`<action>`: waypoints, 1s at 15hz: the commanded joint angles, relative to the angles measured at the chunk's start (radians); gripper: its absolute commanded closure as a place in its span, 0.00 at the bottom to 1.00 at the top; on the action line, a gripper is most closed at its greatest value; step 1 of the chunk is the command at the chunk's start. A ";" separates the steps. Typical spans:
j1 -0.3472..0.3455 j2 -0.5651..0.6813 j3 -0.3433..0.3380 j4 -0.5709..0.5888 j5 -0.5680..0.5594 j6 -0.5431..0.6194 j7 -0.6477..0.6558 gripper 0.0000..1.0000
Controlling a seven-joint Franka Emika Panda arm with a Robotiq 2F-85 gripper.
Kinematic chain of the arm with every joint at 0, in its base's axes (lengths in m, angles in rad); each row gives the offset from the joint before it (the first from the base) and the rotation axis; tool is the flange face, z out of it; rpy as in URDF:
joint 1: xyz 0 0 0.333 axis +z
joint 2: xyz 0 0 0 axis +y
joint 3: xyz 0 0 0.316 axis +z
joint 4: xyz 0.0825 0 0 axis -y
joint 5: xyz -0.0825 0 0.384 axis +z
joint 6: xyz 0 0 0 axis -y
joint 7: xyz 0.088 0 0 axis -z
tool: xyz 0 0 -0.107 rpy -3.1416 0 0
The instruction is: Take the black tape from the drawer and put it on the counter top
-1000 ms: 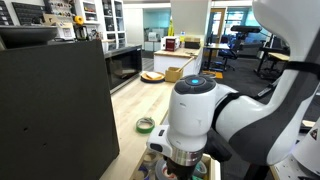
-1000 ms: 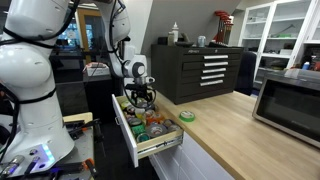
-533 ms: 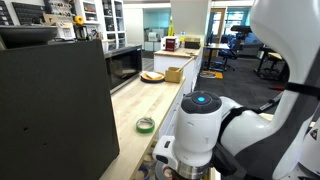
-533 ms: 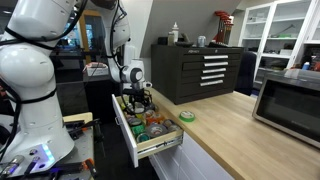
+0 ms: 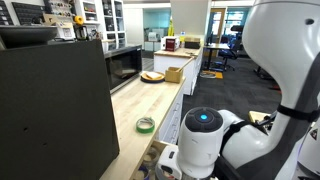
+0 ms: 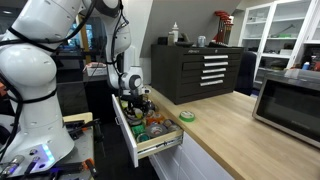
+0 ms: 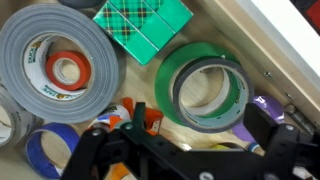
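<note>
In the wrist view a dark roll with a pale core, the black tape (image 7: 176, 98), lies on a green roll (image 7: 165, 70) inside the drawer. My gripper (image 7: 200, 118) is open, one finger on each side of this roll, just above it. In an exterior view my gripper (image 6: 139, 100) reaches down into the open drawer (image 6: 160, 151), which has pale wood sides and a white front. The beige counter top (image 6: 235, 135) runs beside the drawer and also shows in an exterior view (image 5: 158, 98). In that view the fingers show below the wrist (image 5: 203, 140).
The drawer also holds a big silvery duct tape roll (image 7: 60, 60), a blue roll (image 7: 45, 150) and a green checked box (image 7: 145, 22). A green tape roll (image 5: 146, 125) lies on the counter (image 6: 187, 116). A microwave (image 6: 290, 100) and a black tool chest (image 6: 200, 68) stand around.
The arm has come down steadily, bringing the open gripper lower into the drawer. Nothing has been gripped.
</note>
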 commanded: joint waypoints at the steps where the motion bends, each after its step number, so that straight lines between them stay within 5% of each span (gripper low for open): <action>1: 0.014 0.047 -0.016 0.010 0.012 0.051 0.011 0.00; 15: -0.037 0.150 -0.007 0.087 0.026 0.088 -0.041 0.00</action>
